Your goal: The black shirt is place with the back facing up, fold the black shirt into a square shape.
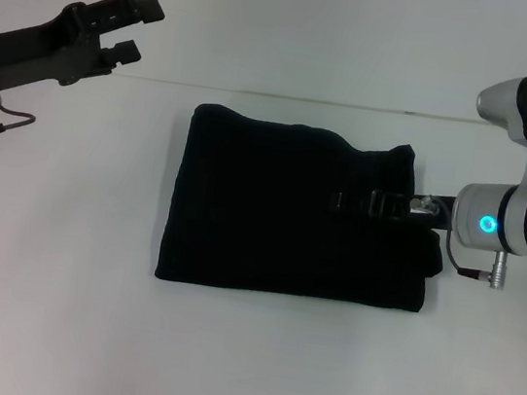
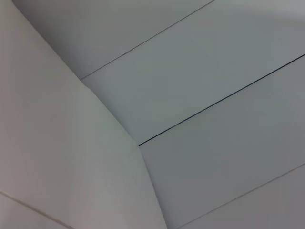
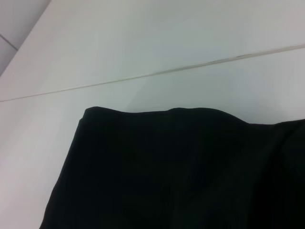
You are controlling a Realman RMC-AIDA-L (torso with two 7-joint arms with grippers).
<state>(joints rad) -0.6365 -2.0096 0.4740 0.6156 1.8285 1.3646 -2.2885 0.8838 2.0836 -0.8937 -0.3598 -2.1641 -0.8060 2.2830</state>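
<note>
The black shirt (image 1: 272, 209) lies on the white table (image 1: 52, 305) folded into a rough rectangle, its far edge wavy and its right side slightly bunched. In the right wrist view the black shirt (image 3: 181, 171) fills the lower part, with one folded corner showing. My right gripper (image 1: 343, 202) reaches in from the right and lies low over the shirt's right half, dark against the cloth. My left gripper (image 1: 142, 28) is held up at the far left, away from the shirt, open with nothing between its fingers.
A thin seam (image 1: 307, 99) runs along the table's back just beyond the shirt. The left wrist view shows only the table's edge and pale panels beyond it. A cable hangs under my right wrist (image 1: 474, 273).
</note>
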